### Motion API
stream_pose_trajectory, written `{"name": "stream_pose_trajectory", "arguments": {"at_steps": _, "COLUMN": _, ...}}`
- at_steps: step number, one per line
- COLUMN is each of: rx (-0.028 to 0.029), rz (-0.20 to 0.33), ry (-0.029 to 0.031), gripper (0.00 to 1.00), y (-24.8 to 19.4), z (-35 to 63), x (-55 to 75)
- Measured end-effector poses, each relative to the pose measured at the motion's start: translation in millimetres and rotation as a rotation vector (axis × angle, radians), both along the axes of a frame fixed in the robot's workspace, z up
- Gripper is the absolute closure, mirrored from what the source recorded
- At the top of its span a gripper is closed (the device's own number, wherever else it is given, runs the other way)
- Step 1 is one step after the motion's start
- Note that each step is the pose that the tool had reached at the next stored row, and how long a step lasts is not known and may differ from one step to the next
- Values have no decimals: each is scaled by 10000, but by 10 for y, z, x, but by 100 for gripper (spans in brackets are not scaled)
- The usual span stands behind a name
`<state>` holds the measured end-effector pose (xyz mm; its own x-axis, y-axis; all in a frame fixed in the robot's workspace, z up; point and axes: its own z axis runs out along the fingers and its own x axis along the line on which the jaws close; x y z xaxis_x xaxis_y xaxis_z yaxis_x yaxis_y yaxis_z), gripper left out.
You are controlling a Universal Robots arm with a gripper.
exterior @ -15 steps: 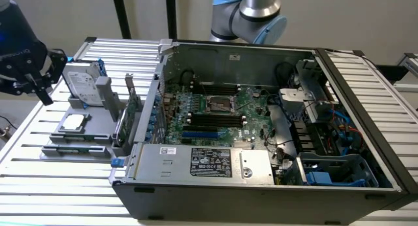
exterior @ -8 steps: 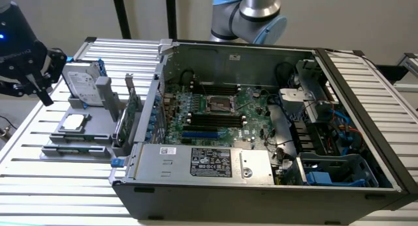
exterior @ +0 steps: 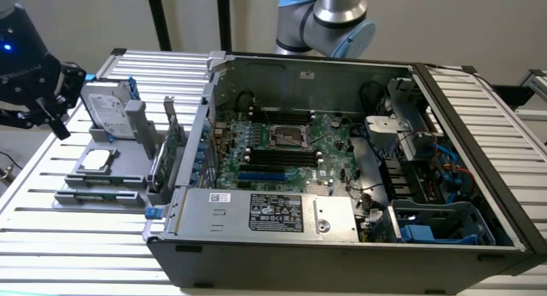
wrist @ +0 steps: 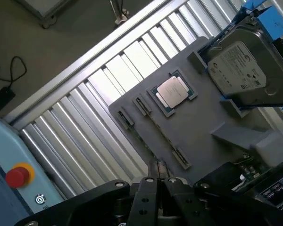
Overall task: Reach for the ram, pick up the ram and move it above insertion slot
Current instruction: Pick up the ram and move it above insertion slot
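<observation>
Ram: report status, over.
Gripper shut, empty, apart from ram. Ram seated in gray tray, untouched. Nothing between them.

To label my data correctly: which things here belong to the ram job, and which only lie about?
Belong to the job: the ram in the grey holder; the black memory slots; the claw, near that holder.
Lying about: hard drive; processor chip; expansion card; power supply.
</observation>
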<state>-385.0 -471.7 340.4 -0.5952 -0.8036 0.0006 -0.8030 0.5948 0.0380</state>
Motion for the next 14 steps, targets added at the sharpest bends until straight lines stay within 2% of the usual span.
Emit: {"name": "stream_pose_trajectory", "arguments": {"at_steps": 14, "rx": 1, "rz": 2545, "ry": -7, "gripper": 89, "y": 0, "z": -17, "x": 0}}
